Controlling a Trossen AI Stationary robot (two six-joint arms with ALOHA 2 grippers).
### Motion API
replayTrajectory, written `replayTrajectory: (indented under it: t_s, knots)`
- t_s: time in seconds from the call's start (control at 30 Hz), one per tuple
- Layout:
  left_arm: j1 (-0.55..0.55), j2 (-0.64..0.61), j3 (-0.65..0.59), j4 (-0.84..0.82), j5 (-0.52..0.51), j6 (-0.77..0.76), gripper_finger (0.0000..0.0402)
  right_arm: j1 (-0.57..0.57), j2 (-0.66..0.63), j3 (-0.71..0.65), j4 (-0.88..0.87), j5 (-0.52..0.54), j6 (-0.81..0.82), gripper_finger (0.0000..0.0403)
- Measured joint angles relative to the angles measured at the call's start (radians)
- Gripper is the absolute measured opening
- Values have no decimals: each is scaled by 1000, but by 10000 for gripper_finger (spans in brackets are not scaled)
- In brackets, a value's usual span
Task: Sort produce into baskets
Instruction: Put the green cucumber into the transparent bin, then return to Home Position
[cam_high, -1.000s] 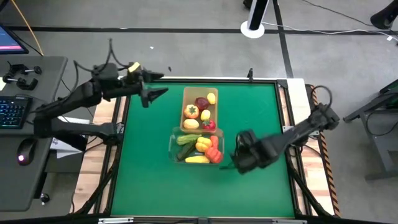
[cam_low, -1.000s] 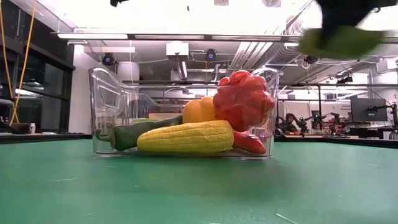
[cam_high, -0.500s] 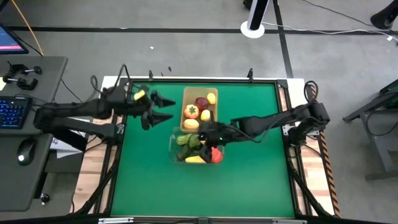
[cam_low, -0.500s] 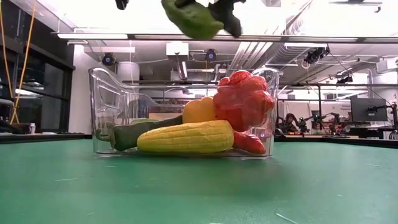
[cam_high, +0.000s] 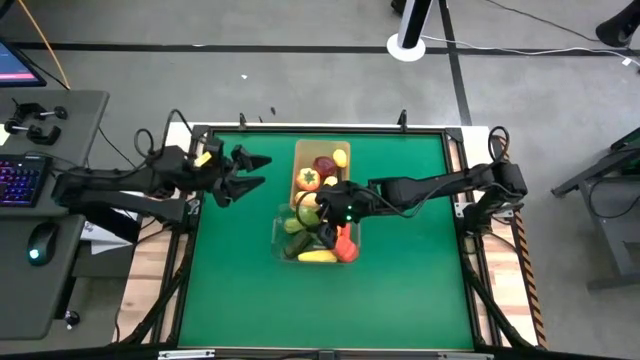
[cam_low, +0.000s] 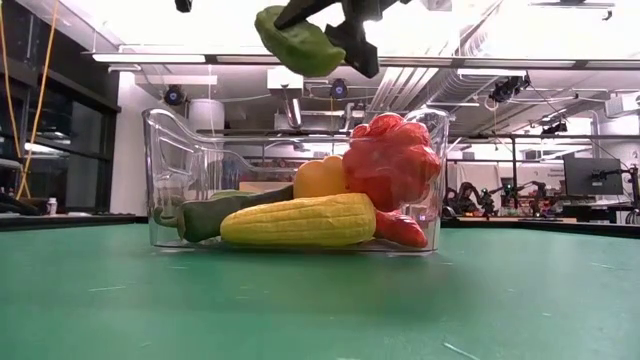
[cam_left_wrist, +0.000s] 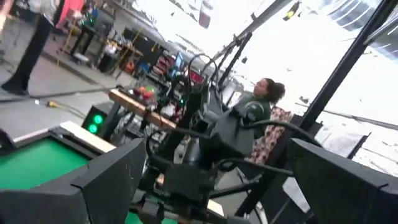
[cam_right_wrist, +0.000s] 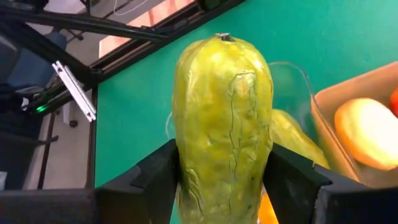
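My right gripper is shut on a green cucumber and reaches in from the table's right, above the clear bin. In the low view the cucumber hangs high over this bin, which holds a yellow corn cob, green pieces, a yellow pepper and red pieces. The tan bin stands just behind it with a lemon and other fruit. My left gripper is open and empty in the air over the table's left part. My right gripper pinches the cucumber between its two fingers, one on each long side, lying across it. The arm comes from the table's right. The cucumber's free end sticks out beyond the fingers, tilted, lifted clear above the clear bin.
Bare green mat lies to the near side and right of the bins. The table's frame rails run along its edges. A person sits in the room beyond the table in the left wrist view.
My right gripper has carried the cucumber from over the table's near right part toward the left and far side, to above the clear bin, keeping it lifted clear. My left gripper has moved a little toward the near edge.
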Motion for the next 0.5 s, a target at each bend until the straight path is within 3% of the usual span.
replayTrajectory:
  t_s: [0.23, 0.33, 0.5]
  knots:
    - [0, -18, 0, -1, -3, 29, 378, 2, 0, 0, 10, -82, -42, 221]
    - [0, -17, 0, -2, -3, 38, 378, 2, 0, 0, 17, -101, -39, 264]
    - [0, -19, 0, -1, -3, 40, 378, -2, 1, 0, 57, -94, -93, 369]
